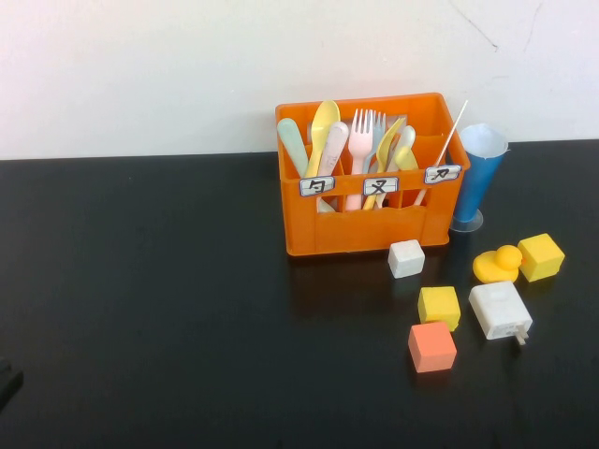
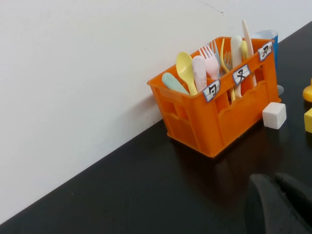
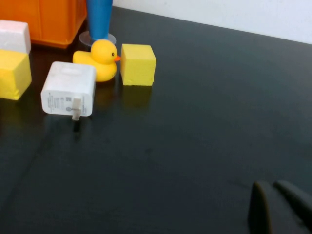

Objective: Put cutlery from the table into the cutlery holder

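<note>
The orange cutlery holder stands at the back of the black table, also in the left wrist view. The pale pink fork stands tines up in its middle compartment, with the yellow fork leaning beside it; both show in the left wrist view, pink and yellow. No cutlery lies on the table. My left gripper is shut and empty, high above the table's front left. My right gripper is shut and empty, out of the high view.
A blue cone cup stands right of the holder. In front lie a white cube, yellow cubes, an orange cube, a yellow duck and a white charger.
</note>
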Available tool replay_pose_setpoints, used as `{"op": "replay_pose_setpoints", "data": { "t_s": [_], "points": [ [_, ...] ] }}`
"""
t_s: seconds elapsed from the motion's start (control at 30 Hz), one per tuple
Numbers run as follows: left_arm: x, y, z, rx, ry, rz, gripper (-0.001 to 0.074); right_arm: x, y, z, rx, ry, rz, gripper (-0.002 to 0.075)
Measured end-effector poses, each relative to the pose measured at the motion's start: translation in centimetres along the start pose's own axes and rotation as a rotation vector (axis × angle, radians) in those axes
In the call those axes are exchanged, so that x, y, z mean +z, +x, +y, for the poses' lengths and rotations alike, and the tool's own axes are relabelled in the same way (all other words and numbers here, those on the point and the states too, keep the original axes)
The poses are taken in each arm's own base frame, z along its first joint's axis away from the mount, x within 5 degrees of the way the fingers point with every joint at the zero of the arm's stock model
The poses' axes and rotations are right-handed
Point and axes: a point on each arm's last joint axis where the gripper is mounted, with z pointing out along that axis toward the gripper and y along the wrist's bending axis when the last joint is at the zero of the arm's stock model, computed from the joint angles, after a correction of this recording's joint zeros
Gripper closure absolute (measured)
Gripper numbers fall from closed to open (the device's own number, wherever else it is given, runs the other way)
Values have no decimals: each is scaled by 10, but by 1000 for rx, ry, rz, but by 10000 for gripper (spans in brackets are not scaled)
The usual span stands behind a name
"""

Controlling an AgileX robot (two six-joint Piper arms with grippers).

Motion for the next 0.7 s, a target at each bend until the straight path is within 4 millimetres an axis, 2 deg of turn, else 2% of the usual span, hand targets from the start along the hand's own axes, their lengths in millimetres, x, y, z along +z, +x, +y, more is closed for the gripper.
{"op": "replay_pose_setpoints", "data": {
  "t_s": [0.17, 0.33, 0.57, 0.7],
  "points": [
    [3, 7, -2, 11, 6, 20, 736, 0, 0, 0, 0, 0, 0, 729],
    [14, 34, -7, -53, -43, 65, 736, 0, 0, 0, 0, 0, 0, 729],
    [24, 78, -2, -310, -298, 71, 736, 0, 0, 0, 0, 0, 0, 729],
    [25, 95, 1, -368, -410, 55, 736, 0, 0, 0, 0, 0, 0, 729]
  ]
}}
